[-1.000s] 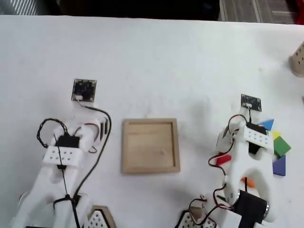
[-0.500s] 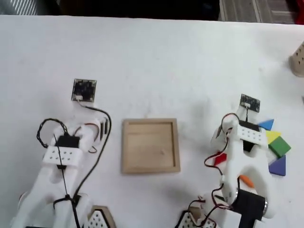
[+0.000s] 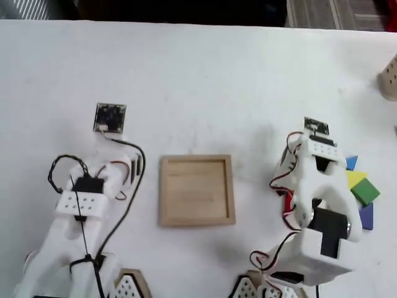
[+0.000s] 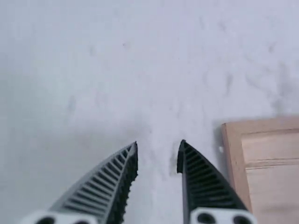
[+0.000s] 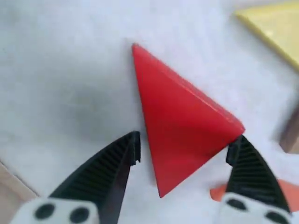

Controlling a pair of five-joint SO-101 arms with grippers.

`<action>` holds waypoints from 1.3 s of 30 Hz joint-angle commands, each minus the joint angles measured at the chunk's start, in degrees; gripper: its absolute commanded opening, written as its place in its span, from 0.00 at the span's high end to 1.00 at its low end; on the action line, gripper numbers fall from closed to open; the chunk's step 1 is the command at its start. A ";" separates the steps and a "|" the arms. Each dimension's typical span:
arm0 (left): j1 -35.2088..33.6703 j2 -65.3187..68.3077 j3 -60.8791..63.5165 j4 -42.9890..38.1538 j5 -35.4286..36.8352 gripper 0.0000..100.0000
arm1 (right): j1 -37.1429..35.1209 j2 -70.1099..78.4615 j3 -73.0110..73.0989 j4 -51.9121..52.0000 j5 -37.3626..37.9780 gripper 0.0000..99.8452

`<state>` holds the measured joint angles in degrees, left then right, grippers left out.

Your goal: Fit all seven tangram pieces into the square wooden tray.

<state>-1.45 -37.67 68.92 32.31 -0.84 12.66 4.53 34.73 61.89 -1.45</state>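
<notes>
Right end effector [image 5: 185, 138], spread apart, straddles the red triangle [image 5: 180, 135]; left end effector [image 4: 158, 143], also apart, sits near the tray [image 4: 231, 158].

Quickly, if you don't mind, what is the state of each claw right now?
Left claw: open, empty, beside the wooden tray.
Right claw: open, astride the red triangle, not closed on it.

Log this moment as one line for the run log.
right pincer open astride red triangle | left pincer open above table beside tray | tray holds no pieces
</notes>
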 commanded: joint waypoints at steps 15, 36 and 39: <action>-0.22 -0.22 -0.18 -1.05 -0.53 0.84 | -11.03 -5.14 1.32 -10.59 18.37 0.83; -0.22 -0.22 -0.18 -1.05 -0.62 0.84 | -13.49 -20.09 1.05 -5.58 13.54 0.71; -0.22 -0.22 -0.18 -1.05 -0.62 0.84 | -11.91 -12.70 -2.02 -6.81 13.54 0.71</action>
<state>-1.45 -37.67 68.92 32.31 -0.84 -0.53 -12.53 36.57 56.88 12.26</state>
